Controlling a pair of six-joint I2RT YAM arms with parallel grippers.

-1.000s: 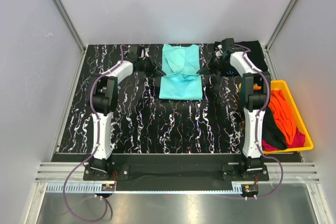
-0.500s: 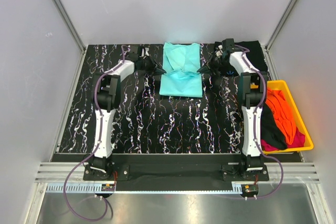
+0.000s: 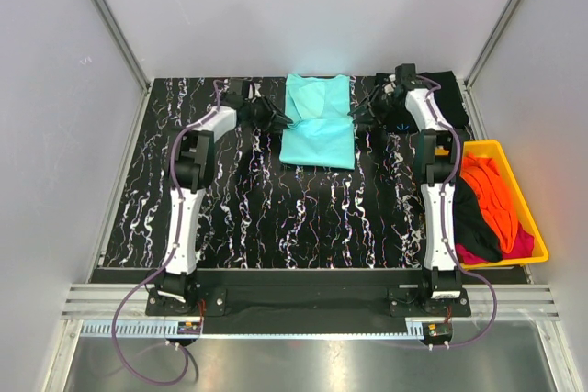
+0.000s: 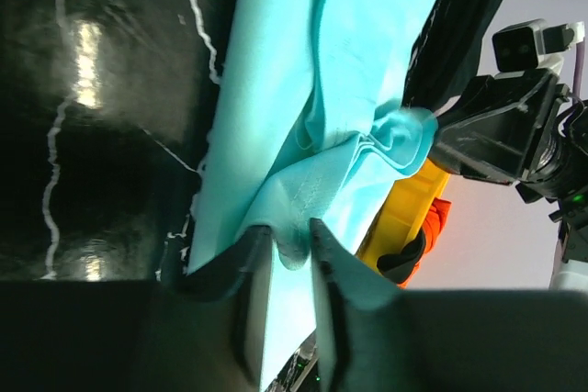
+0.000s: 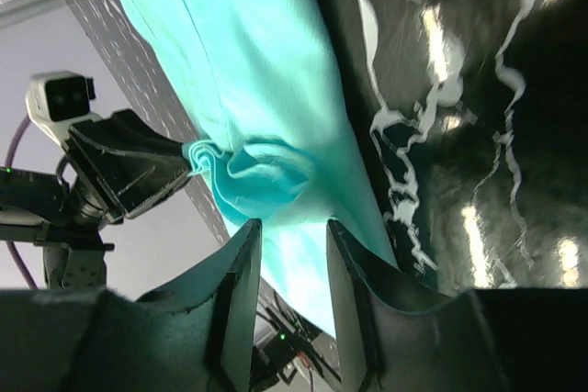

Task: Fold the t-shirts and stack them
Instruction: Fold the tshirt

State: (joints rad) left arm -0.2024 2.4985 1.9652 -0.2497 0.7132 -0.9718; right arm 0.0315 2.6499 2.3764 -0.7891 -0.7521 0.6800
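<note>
The light teal t-shirt (image 3: 317,126) lies at the back middle of the table, creased across its middle. My left gripper (image 3: 285,120) is at its left edge and my right gripper (image 3: 355,117) at its right edge. In the left wrist view my left gripper (image 4: 287,231) is starting to open at a fold of the teal shirt (image 4: 303,89). In the right wrist view my right gripper (image 5: 292,227) is opening at the edge of the teal shirt (image 5: 266,52). A black t-shirt (image 3: 443,91) lies at the back right. Orange (image 3: 491,195), black and magenta (image 3: 519,243) shirts lie in the bin.
A yellow plastic bin (image 3: 537,227) stands at the right edge of the black marbled table (image 3: 276,218). White walls and metal frame posts close in the back and sides. Both arms are stretched far toward the back.
Both grippers have moved a little further back with the teal shirt's edges in them. The shirt's near hem has shifted slightly back.
</note>
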